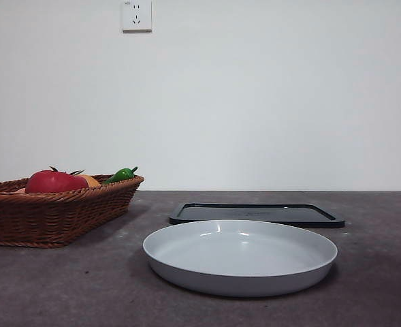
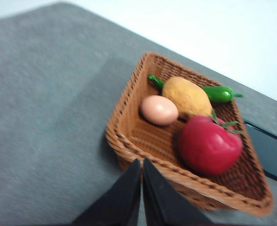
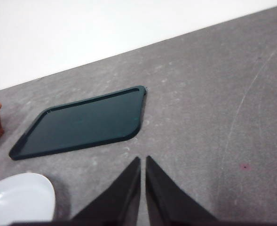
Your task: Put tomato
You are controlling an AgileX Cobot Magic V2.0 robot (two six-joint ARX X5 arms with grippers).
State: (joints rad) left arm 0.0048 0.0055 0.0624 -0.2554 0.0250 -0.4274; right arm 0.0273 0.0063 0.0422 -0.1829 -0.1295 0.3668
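Inside the wicker basket (image 2: 129,136) at the counter's (image 1: 64,286) left, we note the tomato (image 2: 209,146) beside an orange fruit (image 2: 187,96), a pale egg (image 2: 159,109) and a green pepper (image 2: 217,93). Our left tool (image 2: 141,176) hangs above the basket's near rim, jaws pressed together, gripping nothing. Our right tool (image 3: 143,174), likewise closed and empty, hangs over bare counter near the dark tray (image 3: 82,123) and white dish (image 1: 241,255).

Grey table (image 1: 64,286) carries wicker basket (image 1: 50,218), white plate (image 1: 241,272), seemingly dark tray (image 1: 254,213).

Glossy red tomato (image 2: 209,145) — stem up — in wicker basket (image 2: 129,146).
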